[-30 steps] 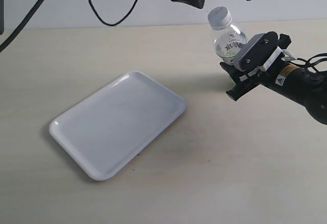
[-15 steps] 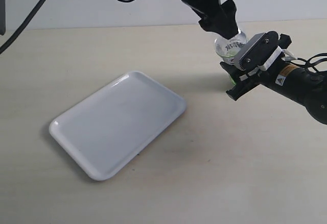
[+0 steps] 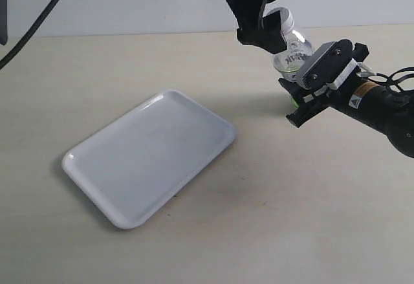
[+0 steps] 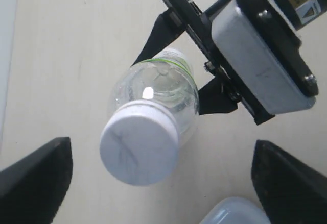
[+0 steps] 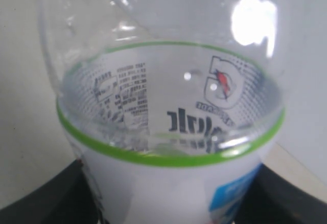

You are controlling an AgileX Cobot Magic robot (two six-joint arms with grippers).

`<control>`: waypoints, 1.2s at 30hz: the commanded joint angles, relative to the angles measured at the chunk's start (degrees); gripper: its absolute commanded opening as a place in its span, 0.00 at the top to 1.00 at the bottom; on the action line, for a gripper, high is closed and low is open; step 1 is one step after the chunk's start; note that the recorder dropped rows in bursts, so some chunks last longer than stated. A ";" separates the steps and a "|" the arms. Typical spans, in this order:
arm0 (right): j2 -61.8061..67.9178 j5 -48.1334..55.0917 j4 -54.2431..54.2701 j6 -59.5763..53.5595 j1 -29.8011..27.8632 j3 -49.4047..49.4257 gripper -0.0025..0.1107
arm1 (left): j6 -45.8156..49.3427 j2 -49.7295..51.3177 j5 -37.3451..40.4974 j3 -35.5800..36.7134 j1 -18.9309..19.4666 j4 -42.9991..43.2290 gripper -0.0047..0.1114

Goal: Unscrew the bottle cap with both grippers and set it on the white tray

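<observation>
We note: cap (image 4: 139,142) lies straight ahead of the released left claw (image 4: 162,178), between its spread fingers (image 4: 36,175), slightly off-centre; right claw (image 3: 296,96) grasps the tilted bottle (image 4: 163,89) by its body.

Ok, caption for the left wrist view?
Left gripper's jaws open either side of the bottle cap; right gripper holds the bottle.

The bottle cap (image 4: 139,142) is white; the bottle (image 5: 168,132) is clear, with a lime-green band, white label, dark lettering and a blue patch. The white tray (image 3: 149,161) is glossy on a beige table (image 3: 291,219), and the black right gripper (image 3: 292,99) carries a grey block (image 3: 321,64).
</observation>
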 commanded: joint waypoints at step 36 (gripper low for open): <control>0.01 2.65 -0.79 0.45 -0.26 0.13 0.98 | 3.64 1.16 -3.13 -0.37 -0.09 -0.98 0.45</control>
